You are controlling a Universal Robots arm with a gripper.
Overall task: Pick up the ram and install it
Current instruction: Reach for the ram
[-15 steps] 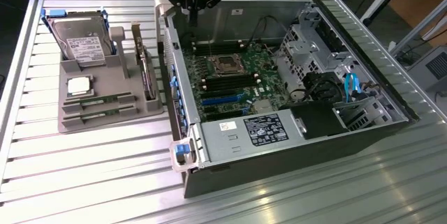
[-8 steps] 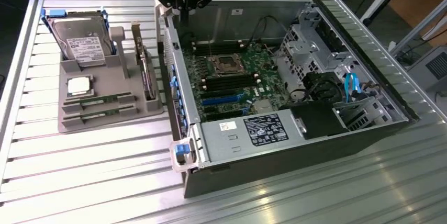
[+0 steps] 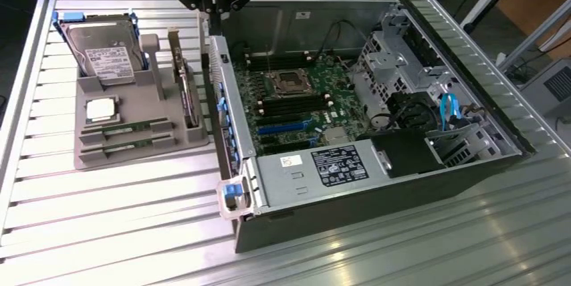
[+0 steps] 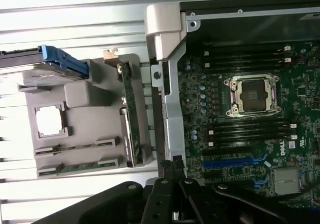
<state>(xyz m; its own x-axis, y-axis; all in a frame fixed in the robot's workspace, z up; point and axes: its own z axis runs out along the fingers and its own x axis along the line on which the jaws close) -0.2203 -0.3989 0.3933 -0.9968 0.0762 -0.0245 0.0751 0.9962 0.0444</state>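
Note:
Two rams lie side by side in slots at the near end of a grey holder [image 3: 93, 159]: one ram [image 3: 125, 127] [image 4: 75, 148] and, beside it, a second alike [image 3: 130, 143] [image 4: 77, 166]. Both are thin green sticks. My gripper [image 3: 215, 7] [image 4: 173, 165] hangs high over the open computer case's side wall, well away from the rams. Its black fingers are shut with nothing between them. The motherboard [image 3: 303, 102] lies inside the case with black memory slots [image 4: 250, 129] beside the bare processor socket [image 4: 251, 96].
The holder also carries a hard drive [image 3: 103, 55] in a blue frame, a square silver processor [image 3: 101, 109] and an upright expansion card [image 3: 184, 89]. The case [image 3: 357, 172] lies on its side on a slatted metal table [image 3: 107, 232], with its power supply at the near end.

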